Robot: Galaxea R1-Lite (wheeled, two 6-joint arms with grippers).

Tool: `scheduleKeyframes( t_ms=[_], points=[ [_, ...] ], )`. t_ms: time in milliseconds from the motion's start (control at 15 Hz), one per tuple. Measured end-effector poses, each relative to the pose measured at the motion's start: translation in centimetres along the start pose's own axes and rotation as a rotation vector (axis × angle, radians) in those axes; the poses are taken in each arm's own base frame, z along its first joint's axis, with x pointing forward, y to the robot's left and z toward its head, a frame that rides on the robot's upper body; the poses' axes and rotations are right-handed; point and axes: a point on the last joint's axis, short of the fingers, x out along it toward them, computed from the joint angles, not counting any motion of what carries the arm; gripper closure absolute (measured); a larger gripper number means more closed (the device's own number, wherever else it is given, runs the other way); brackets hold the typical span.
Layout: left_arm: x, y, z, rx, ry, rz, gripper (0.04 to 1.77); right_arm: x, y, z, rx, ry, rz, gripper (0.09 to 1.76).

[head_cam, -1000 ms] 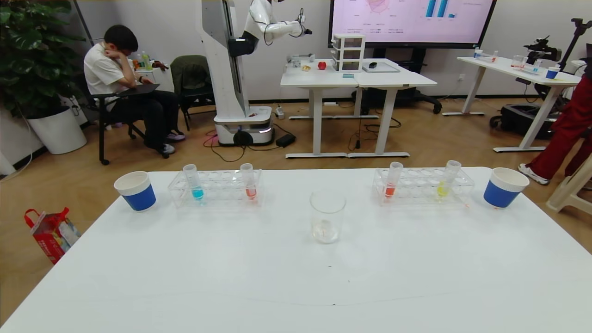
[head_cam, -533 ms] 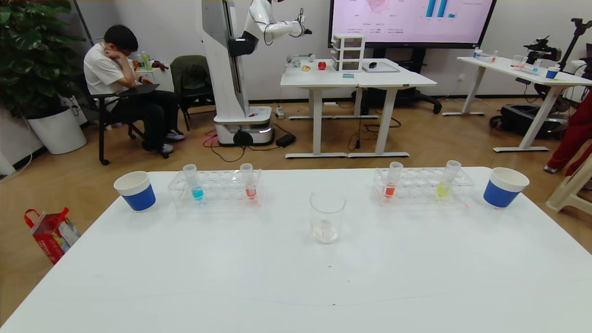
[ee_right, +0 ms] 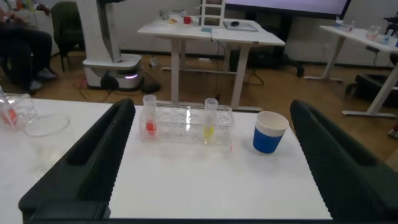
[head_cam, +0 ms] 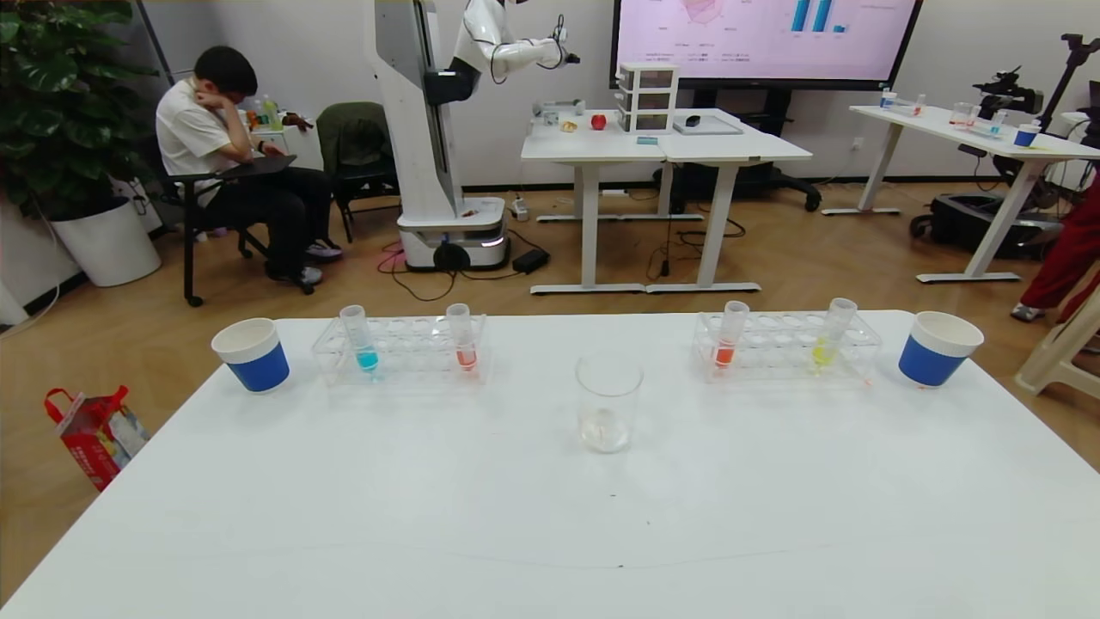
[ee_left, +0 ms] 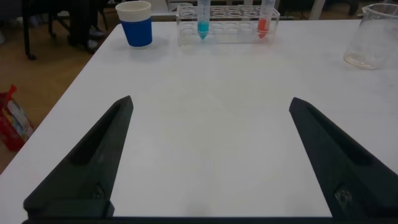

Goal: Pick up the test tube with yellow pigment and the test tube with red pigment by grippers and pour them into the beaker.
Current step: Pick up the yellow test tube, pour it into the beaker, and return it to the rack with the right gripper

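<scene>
Nothing on the table (head_cam: 344, 516) has moved; only a red-trousered bystander (head_cam: 1066, 266) at three o'clock shifts. Both grippers, left (ee_left: 208, 155) and right (ee_right: 208, 155), hold their jaws apart, empty. Step: under way. Yellow tube (head_cam: 829, 340) stands racked at two o'clock of the beaker (head_cam: 608, 404); now the right reaches for it.

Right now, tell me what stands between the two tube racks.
Only the empty beaker, set nearer the robot than the left rack and right rack; otherwise bare white table. The head view shows it.
</scene>
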Motion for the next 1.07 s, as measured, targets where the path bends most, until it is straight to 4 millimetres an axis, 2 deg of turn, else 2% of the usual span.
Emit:
scheduleKeyframes(
  t_ms=[200, 467, 800, 1067],
  points=[
    [0.0, 0.0, 0.0, 0.000, 0.000, 0.000, 0.06, 5.6, 0.0, -0.1, -0.003, 0.028, 0.001, 0.11],
    [0.0, 0.0, 0.0, 0.000, 0.000, 0.000, 0.06, 12.5, -0.5, -2.6, -0.001, 0.088, 0.010, 0.11],
    [0.0, 0.0, 0.0, -0.001, 0.000, 0.000, 0.06, 20.0, -1.9, -7.8, -0.004, 0.096, 0.003, 0.11],
    [0.0, 0.0, 0.0, 0.000, 0.000, 0.000, 0.06, 23.8, -2.2, -13.0, -0.006, 0.069, 0.006, 0.11]
  ],
)
